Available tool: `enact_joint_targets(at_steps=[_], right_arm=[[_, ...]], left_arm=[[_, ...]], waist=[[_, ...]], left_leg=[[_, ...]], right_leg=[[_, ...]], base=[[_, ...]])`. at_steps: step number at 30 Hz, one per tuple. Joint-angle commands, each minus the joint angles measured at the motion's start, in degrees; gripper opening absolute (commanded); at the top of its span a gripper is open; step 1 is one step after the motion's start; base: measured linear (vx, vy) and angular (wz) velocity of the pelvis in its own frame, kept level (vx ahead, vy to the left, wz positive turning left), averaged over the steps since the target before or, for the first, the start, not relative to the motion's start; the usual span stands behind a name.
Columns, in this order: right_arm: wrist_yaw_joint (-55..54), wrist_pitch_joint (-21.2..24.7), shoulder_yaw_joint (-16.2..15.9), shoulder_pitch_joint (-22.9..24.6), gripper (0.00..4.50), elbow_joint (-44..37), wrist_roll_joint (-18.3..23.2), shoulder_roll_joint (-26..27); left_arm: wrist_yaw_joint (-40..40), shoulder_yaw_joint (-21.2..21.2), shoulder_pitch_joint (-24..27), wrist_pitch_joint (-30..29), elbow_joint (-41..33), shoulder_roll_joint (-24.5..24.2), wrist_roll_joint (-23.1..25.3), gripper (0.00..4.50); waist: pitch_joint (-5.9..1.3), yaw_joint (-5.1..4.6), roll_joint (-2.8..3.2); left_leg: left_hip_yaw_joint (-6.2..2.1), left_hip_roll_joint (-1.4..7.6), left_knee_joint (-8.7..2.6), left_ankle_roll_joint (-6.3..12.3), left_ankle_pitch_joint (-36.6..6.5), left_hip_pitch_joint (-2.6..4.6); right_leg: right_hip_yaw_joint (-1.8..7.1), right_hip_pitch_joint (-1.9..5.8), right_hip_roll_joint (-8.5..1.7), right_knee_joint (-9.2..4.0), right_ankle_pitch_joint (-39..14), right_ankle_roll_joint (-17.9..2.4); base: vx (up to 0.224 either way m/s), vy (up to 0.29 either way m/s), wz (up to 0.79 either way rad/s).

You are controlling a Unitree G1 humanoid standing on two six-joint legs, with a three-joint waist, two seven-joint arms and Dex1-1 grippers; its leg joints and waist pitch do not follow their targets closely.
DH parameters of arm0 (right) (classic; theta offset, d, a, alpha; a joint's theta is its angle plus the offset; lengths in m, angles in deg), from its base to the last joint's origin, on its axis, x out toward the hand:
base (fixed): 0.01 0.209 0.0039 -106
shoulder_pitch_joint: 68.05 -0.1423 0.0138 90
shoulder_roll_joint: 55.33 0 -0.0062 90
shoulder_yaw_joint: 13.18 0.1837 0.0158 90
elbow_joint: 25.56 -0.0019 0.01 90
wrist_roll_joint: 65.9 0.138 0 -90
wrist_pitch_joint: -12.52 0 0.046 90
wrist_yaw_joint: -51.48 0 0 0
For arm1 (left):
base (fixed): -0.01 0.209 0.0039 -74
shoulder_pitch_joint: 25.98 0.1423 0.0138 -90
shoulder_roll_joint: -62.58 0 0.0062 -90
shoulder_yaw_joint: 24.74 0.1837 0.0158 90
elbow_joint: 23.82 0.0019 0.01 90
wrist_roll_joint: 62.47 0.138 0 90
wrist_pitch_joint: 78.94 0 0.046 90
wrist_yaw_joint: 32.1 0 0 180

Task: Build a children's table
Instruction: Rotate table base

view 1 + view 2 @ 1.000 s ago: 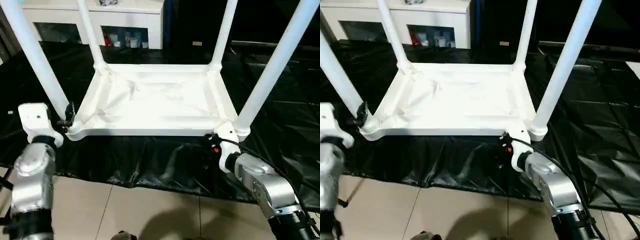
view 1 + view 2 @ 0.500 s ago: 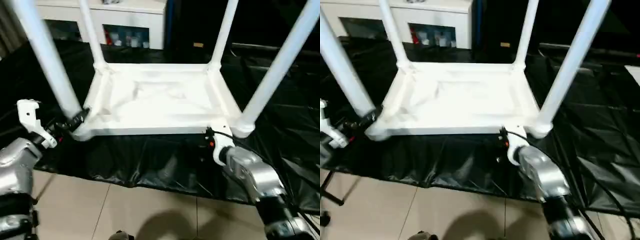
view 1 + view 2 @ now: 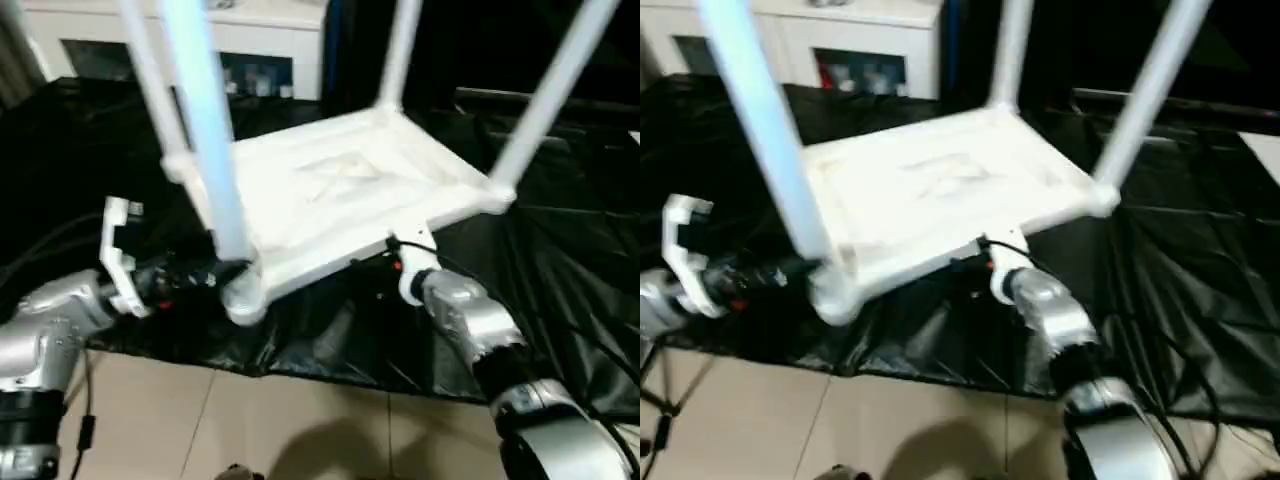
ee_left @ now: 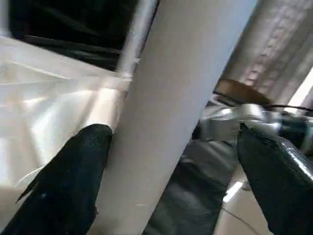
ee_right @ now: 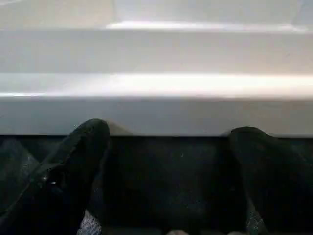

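The children's table stands upside down on a black sheet, its white rimmed tabletop (image 3: 340, 195) turned at an angle. Several white tube legs point up from the corner sockets. The nearest leg (image 3: 205, 130) rises at the front left corner. My left gripper (image 3: 205, 277) is open at the base of that leg. In the left wrist view the leg (image 4: 186, 88) runs between its black fingers (image 4: 68, 186), with a gap to the far one. My right gripper (image 3: 392, 256) is open at the tabletop's near rim (image 5: 156, 98), and its fingers (image 5: 63, 171) sit just below that rim.
The black sheet (image 3: 590, 260) covers the floor under and around the table. Beige tiles (image 3: 300, 420) lie in front of it. A white cabinet (image 3: 270, 30) stands behind. Black cables (image 3: 40, 255) run along my left arm and by my right forearm.
The table has turned: its front left corner swung nearer and to the right, its right end swung away. My left gripper followed that corner's leg. My right gripper stays at the near rim.
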Motion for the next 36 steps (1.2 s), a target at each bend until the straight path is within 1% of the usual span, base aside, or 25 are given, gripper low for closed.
enact_joint_targets(at_steps=[1,2,3,4,8,12,13,14,15,18,19,20,22,24,25,26,27,28,29,31,32,33,34,35,36], right_arm=[[1.03,-1.85,-1.35,-2.02,4.50,0.83,-0.16,1.49],[1.35,-2.99,-1.66,-3.08,4.50,2.85,-0.57,2.33],[1.35,-2.99,-1.66,-3.08,4.50,2.85,-0.57,2.33],[1.41,-3.48,-1.81,-3.57,4.50,3.76,-0.80,2.79],[3.98,-6.40,-2.43,-5.42,4.50,7.86,-1.51,5.71],[5.51,-8.43,-2.58,-6.08,4.50,10.34,-2.06,7.13],[5.99,-9.04,-2.65,-6.18,4.50,10.96,-2.16,7.54],[6.70,-10.01,-2.77,-6.27,4.50,11.85,-2.24,8.08],[6.92,-10.38,-2.80,-6.31,4.50,12.19,-2.26,8.24],[6.61,-11.45,-2.56,-6.55,4.50,13.40,-2.54,8.42],[6.07,-11.91,-2.29,-6.70,4.50,14.00,-2.72,8.31],[5.93,-12.20,-1.95,-6.83,4.50,14.45,-2.78,8.25],[5.18,-12.84,-1.40,-6.99,4.50,15.22,-3.04,7.85],[3.46,-13.66,-1.00,-7.15,4.50,16.16,-3.91,7.04],[2.50,-13.98,-0.35,-7.12,4.50,16.57,-4.00,6.36],[1.54,-14.34,0.47,-6.87,4.50,16.78,-3.95,5.29],[1.03,-14.59,1.01,-6.60,4.50,16.77,-3.85,4.49],[1.03,-14.59,1.01,-6.60,4.50,16.77,-3.85,4.49],[0.33,-15.04,2.06,-5.82,4.50,16.71,-3.54,2.73],[0.28,-15.34,2.81,-5.10,4.50,16.66,-3.21,1.37],[1.04,-15.63,3.43,-3.91,4.50,15.90,-2.86,-0.41],[1.33,-15.65,3.66,-3.40,4.50,15.51,-2.76,-1.17],[1.41,-15.72,3.77,-2.94,4.50,15.10,-2.84,-1.95],[2.15,-16.09,3.82,-2.39,4.50,14.34,-2.83,-2.73],[3.43,-16.44,3.93,-1.59,4.50,13.18,-2.70,-3.79]], left_arm=[[1.54,2.41,-0.14,-1.58,-3.96,0.73,-2.11,4.49],[1.17,3.25,0.03,-2.43,-5.98,1.27,-2.83,4.49],[1.17,3.25,0.03,-2.43,-5.98,1.27,-2.83,4.49],[0.94,3.73,0.10,-3.08,-7.10,1.57,-3.39,4.49],[0.02,6.97,-1.40,-5.98,-10.75,3.98,-5.21,4.49],[0.08,8.67,-3.08,-6.63,-10.72,6.00,-4.66,4.49],[0.12,9.45,-3.80,-6.56,-10.47,6.79,-4.27,4.49],[0.01,10.90,-5.11,-6.27,-9.90,8.26,-3.53,4.49],[-0.08,11.40,-5.57,-6.20,-9.69,8.82,-3.29,4.49],[-0.35,13.34,-7.78,-4.57,-7.89,10.94,-1.36,4.49],[-0.73,14.28,-9.41,-3.30,-6.15,12.60,-0.14,4.49],[-1.32,14.70,-10.07,-2.40,-5.36,13.36,0.56,4.49],[-2.78,15.50,-11.54,0.23,-3.23,15.32,2.45,4.49],[-6.37,16.33,-13.30,5.33,0.46,17.47,6.62,4.49],[-9.16,16.56,-14.29,8.35,3.05,18.25,9.36,4.49],[-13.29,16.70,-15.53,12.64,6.56,18.95,13.11,4.49],[-15.18,16.64,-16.13,15.15,8.60,19.19,14.93,4.49],[-15.18,16.64,-16.13,15.15,8.60,19.19,14.93,4.49],[-18.05,16.37,-16.64,18.09,11.46,18.50,17.51,4.49],[-19.37,16.14,-16.62,19.80,13.02,17.64,19.14,4.49],[-18.83,15.93,-15.76,19.19,13.15,16.07,19.49,4.49],[-18.99,16.07,-15.35,19.45,13.20,15.40,20.10,4.49],[-18.90,16.28,-14.89,19.91,13.25,14.83,20.69,4.49],[-17.51,16.32,-14.23,19.15,12.76,14.23,20.19,4.49],[-15.37,16.44,-13.27,18.08,11.93,13.37,19.46,4.49]], waist=[[-3.82,0.27,0.68],[-3.83,-0.08,0.53],[-3.84,-0.09,0.51],[-3.81,-0.30,0.15],[-3.88,-0.60,0.24],[-3.87,-0.95,-0.02],[-3.85,-0.88,0.20],[-3.82,-0.92,0.06],[-3.84,-0.89,0.25],[-3.80,-0.92,0.23],[-3.82,-0.88,0.13],[-3.80,-0.89,0.44],[-3.82,-0.87,0.28],[-3.85,-0.67,0.79],[-3.84,-0.73,0.43],[-3.86,-0.61,0.93],[-3.86,-0.60,0.67],[-3.85,-0.54,0.48],[-3.90,-0.45,0.72],[-4.00,-0.47,0.58],[-4.07,-0.27,0.68],[-4.03,-0.23,0.64],[-4.00,-0.18,0.66],[-3.95,-0.39,0.45],[-3.94,-0.36,0.44]], left_leg=[[-0.68,1.20,-4.64,-3.33,-16.10,1.38],[-0.67,1.20,-4.62,-3.44,-16.49,1.47],[-0.64,1.15,-4.59,-3.38,-16.35,1.47],[-0.58,1.16,-4.56,-3.09,-16.13,1.43],[-0.60,1.16,-4.47,-3.03,-15.53,1.34],[-0.63,1.04,-4.44,-3.08,-15.41,1.16],[-0.60,1.03,-4.37,-2.96,-15.95,1.44],[-0.54,1.10,-4.33,-2.89,-16.46,1.55],[-0.56,1.08,-4.32,-2.92,-16.56,1.59],[-0.56,1.06,-4.34,-2.99,-17.27,1.68],[-0.47,1.04,-4.28,-2.83,-17.57,1.82],[-0.56,1.01,-4.34,-3.01,-17.96,1.76],[-0.60,1.05,-4.36,-2.96,-18.13,1.70],[-0.60,1.06,-4.23,-2.95,-18.73,2.00],[-0.55,1.04,-4.21,-2.79,-18.95,1.95],[-0.72,0.98,-4.26,-2.69,-19.00,1.92],[-0.62,0.94,-4.10,-2.88,-20.34,2.33],[-0.63,0.94,-4.18,-2.62,-20.34,2.28],[-0.70,0.86,-4.13,-2.32,-19.59,1.88],[-0.76,0.94,-4.11,-1.90,-18.22,1.61],[-0.56,0.93,-3.90,-1.36,-17.06,1.71],[-0.53,0.94,-3.92,-1.20,-16.74,1.59],[-0.55,0.94,-3.94,-1.08,-16.85,1.60],[-0.57,0.84,-3.97,-0.95,-17.16,1.43],[-0.55,0.82,-3.96,-0.86,-17.51,1.51]], right_leg=[[2.38,2.31,-3.31,-3.72,-12.99,-12.09],[2.37,2.27,-3.17,-3.64,-12.75,-12.25],[2.37,2.32,-3.10,-3.70,-12.47,-12.22],[2.42,2.31,-3.04,-3.71,-11.88,-12.22],[2.49,2.42,-2.99,-3.41,-10.69,-12.87],[2.56,2.64,-2.90,-3.33,-9.64,-13.00],[2.65,2.50,-2.89,-3.43,-10.17,-13.06],[2.72,2.44,-2.94,-3.60,-10.53,-13.27],[2.73,2.45,-2.91,-3.59,-10.52,-13.33],[2.74,2.45,-2.81,-3.68,-10.77,-13.56],[2.80,2.36,-2.80,-3.90,-11.29,-13.41],[2.74,2.44,-2.79,-3.87,-11.45,-13.44],[2.72,2.55,-2.80,-3.93,-11.63,-13.38],[2.77,2.35,-2.86,-4.03,-12.08,-13.30],[2.77,2.39,-2.77,-4.18,-12.14,-13.19],[2.71,2.46,-2.79,-4.26,-12.28,-13.03],[2.67,2.26,-2.66,-4.49,-13.53,-12.28],[2.67,2.37,-2.71,-4.59,-14.06,-12.11],[2.69,2.54,-2.86,-4.51,-14.09,-12.02],[2.62,2.75,-2.90,-4.30,-13.17,-12.04],[2.62,2.59,-2.86,-4.25,-11.84,-12.85],[2.58,2.67,-2.79,-4.14,-11.29,-13.18],[2.53,2.66,-2.77,-4.20,-11.41,-13.15],[2.47,2.74,-2.75,-4.19,-12.38,-12.99],[2.44,2.71,-2.75,-4.27,-13.23,-12.91]], base=[[0.000,0.000,0.00],[0.000,0.000,0.00],[0.000,0.000,0.00],[0.000,0.000,0.00],[0.000,0.000,0.00],[0.000,0.000,0.00],[0.000,0.000,0.00],[0.000,0.000,0.00],[0.000,0.000,0.00],[0.000,0.000,0.00],[0.000,0.000,0.00],[0.000,0.000,0.00],[0.000,0.000,0.00],[0.000,0.000,0.00],[0.000,0.000,0.00],[0.000,0.000,0.00],[0.000,0.000,0.00],[0.000,0.000,0.00],[0.000,0.000,0.00],[0.000,0.000,0.00],[0.000,0.000,0.00],[0.000,0.000,0.00],[0.000,0.000,0.00],[0.000,0.000,0.00],[0.000,0.000,0.00]])
